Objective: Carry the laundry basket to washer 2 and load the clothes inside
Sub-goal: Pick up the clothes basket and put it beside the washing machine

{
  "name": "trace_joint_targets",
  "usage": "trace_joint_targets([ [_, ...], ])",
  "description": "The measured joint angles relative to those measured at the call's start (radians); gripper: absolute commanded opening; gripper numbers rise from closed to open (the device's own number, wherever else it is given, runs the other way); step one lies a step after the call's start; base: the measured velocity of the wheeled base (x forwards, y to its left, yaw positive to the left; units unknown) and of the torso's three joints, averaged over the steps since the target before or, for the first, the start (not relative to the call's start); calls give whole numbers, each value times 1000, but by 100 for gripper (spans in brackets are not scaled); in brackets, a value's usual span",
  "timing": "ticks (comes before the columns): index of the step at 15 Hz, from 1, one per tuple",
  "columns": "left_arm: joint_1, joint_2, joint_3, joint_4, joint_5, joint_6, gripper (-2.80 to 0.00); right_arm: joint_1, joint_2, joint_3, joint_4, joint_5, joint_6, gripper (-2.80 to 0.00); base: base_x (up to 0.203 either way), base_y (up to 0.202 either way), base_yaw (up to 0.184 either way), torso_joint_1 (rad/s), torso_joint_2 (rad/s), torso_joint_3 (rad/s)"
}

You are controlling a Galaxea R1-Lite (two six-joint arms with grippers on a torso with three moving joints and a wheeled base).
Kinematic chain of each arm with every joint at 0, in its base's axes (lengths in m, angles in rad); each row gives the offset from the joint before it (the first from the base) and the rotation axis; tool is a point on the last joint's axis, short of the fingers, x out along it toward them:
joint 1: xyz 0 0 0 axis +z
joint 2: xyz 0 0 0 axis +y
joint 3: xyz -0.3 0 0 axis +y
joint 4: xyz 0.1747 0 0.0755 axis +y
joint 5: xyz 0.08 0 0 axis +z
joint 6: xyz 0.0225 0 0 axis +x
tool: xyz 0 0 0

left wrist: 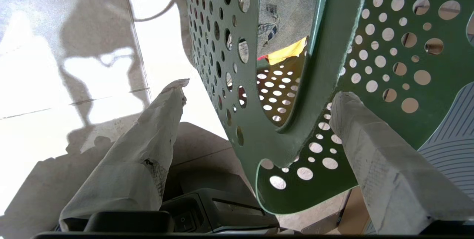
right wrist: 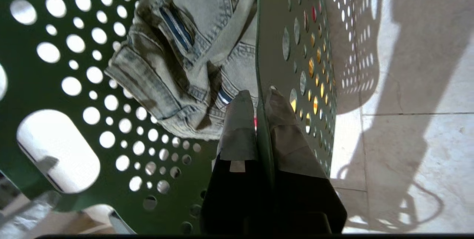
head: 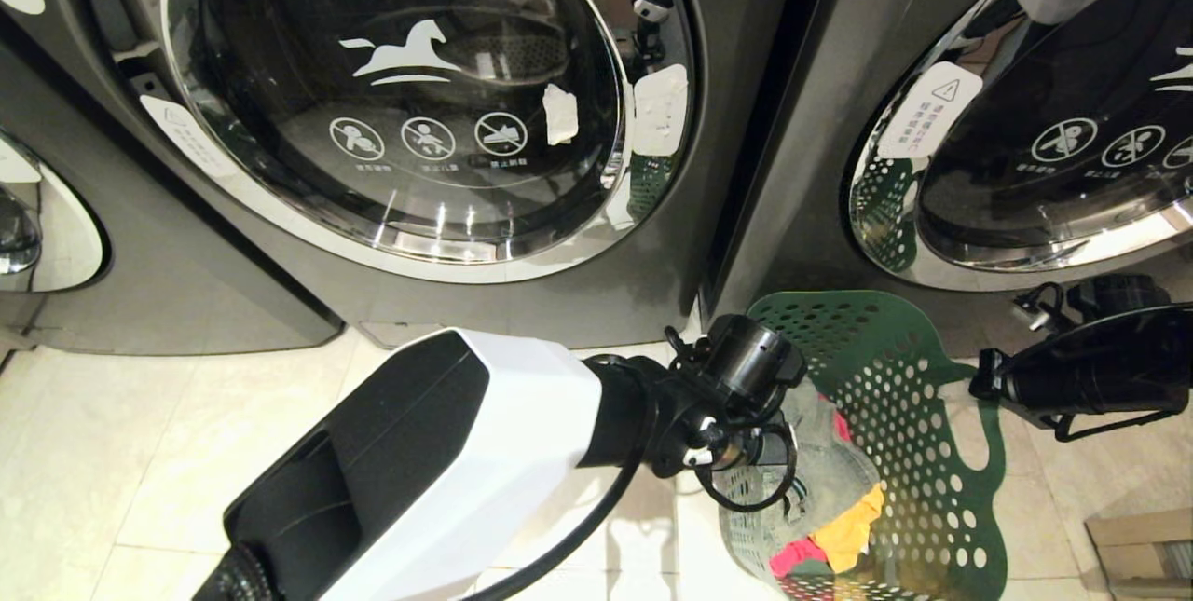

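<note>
I've got the laundry basket (head: pixel 895 415) sitting on the pale tiled floor (head: pixel 112 452), low in my head view and to the right, in front of the gap between two dark grey washers. The washer (head: pixel 419 116) filling the upper left has its round glass door closed, with a white horse logo on it; I can't read a number on either machine from here, so I won't say which is which. The second washer (head: pixel 1053 135) is cut off at the right edge.

My right gripper (right wrist: pixel 260 102) is clamped tight on the basket's thin wall, one taped finger inside, one outside. Just beyond the inside finger lies the faded denim piece (right wrist: pixel 185 57).

My left gripper (left wrist: pixel 255 98) stands wide open, holding nothing, with the basket's end wall and handle cut-out between its taped fingers (left wrist: pixel 374 146) (that finger looks to be touching the plastic). Through the cut-out I see denim and the yellow garment (left wrist: pixel 287 52); the head view adds the red garment (head: pixel 792 553)
</note>
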Motion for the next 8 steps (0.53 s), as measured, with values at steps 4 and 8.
trace_joint_targets([
  [4,4,-2,0,1,0,0,0,-2,20,-25,21,0,-25,0,0,0,0,0,0,0],
  [8,6,-6,-1,1,-1,1,0,-8,-3,14,23,4,-25,0,0,0,0,0,0,0],
])
